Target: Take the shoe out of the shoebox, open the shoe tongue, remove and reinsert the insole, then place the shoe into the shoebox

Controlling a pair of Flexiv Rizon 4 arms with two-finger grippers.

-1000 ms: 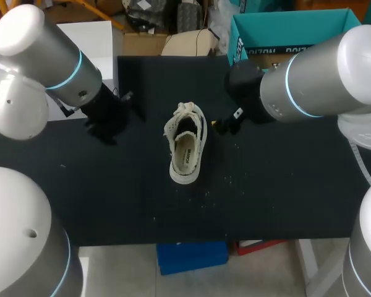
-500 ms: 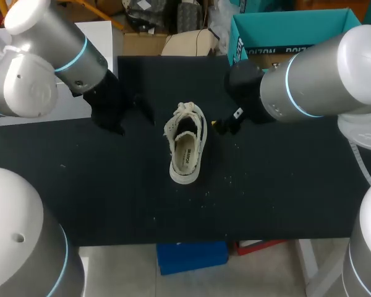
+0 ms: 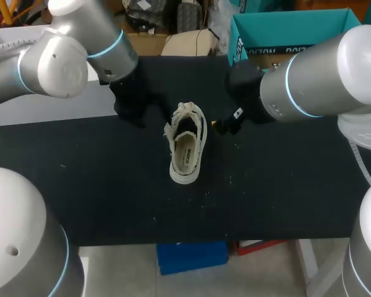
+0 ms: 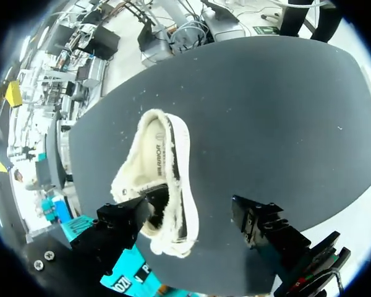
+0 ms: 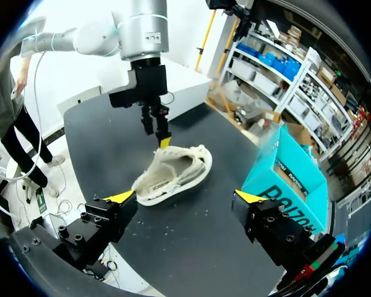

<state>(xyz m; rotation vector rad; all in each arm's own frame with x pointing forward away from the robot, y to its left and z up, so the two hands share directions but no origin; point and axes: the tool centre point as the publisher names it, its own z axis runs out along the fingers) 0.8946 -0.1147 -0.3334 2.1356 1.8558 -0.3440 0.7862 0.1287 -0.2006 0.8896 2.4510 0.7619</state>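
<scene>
Looking down from the head view, the shoe (image 3: 187,143) lies on the table (image 3: 99,185), outside the shoebox (image 3: 238,37), which stands well apart at the shoe's 1 o'clock. The shoe's long axis runs 12 to 6, laced end at 12 and heel at 6. The left gripper (image 3: 136,111) hangs at the shoe's 10 o'clock, near the laces, its arm slanting in from that side. The right gripper (image 3: 226,124) sits just beside the shoe at 2 o'clock. From the left wrist view, the shoe lies ahead of the gripper, lengthwise away from it, laced end nearest and closer to one finger; the fingers are spread, gripping nothing. From the right wrist view, that gripper is likewise released and empty, with the shoe ahead of it and side-on, and the left gripper points down at a tilt, a yellow tip just above the laces. I judge the left arm better placed for the tongue.
</scene>
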